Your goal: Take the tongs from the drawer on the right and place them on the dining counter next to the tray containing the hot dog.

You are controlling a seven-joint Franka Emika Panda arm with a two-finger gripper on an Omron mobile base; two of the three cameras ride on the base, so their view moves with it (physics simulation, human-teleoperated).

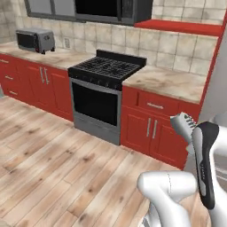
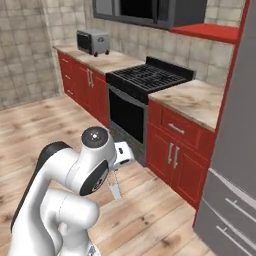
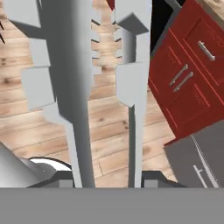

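My gripper (image 3: 107, 181) is shut on the tongs (image 3: 74, 87). Their two flat silver-grey arms run up the hand view, the ridged scalloped tips facing each other near the top. From the left base the ridged end of the tongs (image 1: 183, 123) pokes out beside my forearm. From the right base the tongs (image 2: 115, 188) hang below the hand over the wooden floor. The red drawer (image 1: 155, 105) (image 2: 176, 128) (image 3: 204, 49) to the right of the stove, with its silver bar handle, is shut. The dining counter and the tray are out of view.
A black stove (image 1: 106, 71) with an oven door stands left of the drawer. A grey fridge (image 2: 235, 190) rises at the right. A toaster oven (image 1: 34, 40) sits on the far counter. Red cabinet doors (image 1: 150, 128) lie under the drawer. Wooden floor (image 1: 57, 168) stretches ahead.
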